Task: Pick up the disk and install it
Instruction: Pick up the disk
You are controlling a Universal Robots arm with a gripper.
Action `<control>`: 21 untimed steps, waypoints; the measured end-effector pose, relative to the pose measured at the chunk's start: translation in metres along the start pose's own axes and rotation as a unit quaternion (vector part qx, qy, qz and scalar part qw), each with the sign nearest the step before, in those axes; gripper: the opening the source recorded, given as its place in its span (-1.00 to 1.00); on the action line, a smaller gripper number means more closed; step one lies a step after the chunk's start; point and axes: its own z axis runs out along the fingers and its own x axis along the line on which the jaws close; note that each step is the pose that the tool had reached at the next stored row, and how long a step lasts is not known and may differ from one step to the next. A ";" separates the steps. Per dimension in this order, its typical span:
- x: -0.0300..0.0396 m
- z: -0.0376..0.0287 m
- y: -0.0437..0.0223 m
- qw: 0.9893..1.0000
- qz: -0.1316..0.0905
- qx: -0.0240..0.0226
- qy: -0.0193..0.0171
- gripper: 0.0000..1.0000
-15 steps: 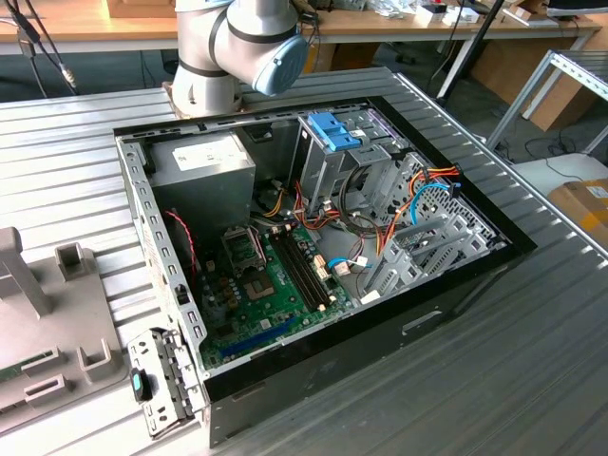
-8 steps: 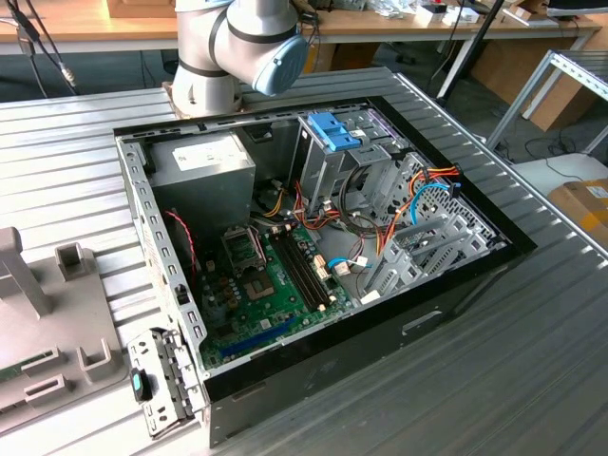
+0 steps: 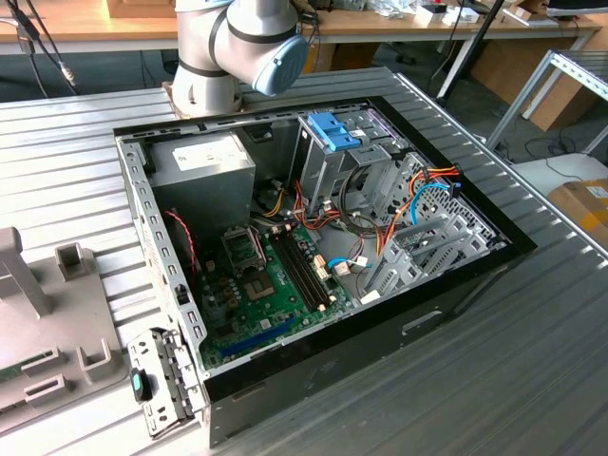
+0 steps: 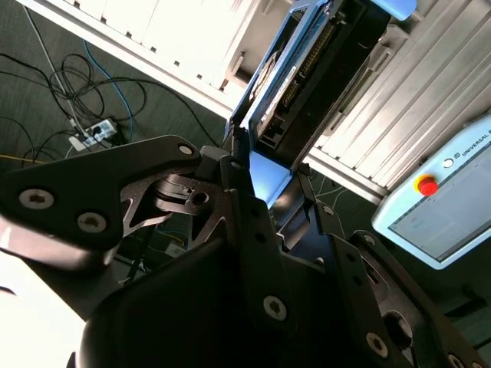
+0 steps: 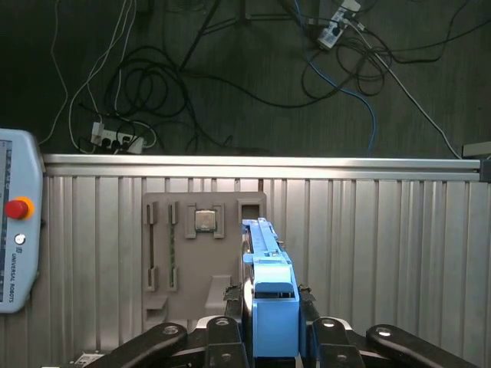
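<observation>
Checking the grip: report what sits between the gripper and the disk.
Nothing. In the first wrist view the gripper is shut directly on the disk, touching its light blue bracket on both sides.

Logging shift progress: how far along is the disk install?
Done: pickup. The gripper is shut on the disk, fingers clamping both sides. In hand: the disk, held above the ribbed table. Left: installing it into the open computer case.

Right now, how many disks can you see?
1. The disk is clamped in the gripper, with the grey tray beyond it. Others may be hidden inside the cage in the exterior view.
</observation>
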 end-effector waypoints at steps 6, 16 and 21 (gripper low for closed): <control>0.0000 -0.0013 0.0000 1.000 0.000 0.000 0.000 -0.26; 0.0000 -0.0038 0.0000 1.000 0.000 0.000 0.000 -0.26; 0.0001 -0.0038 -0.0029 1.000 0.000 0.000 0.000 -0.26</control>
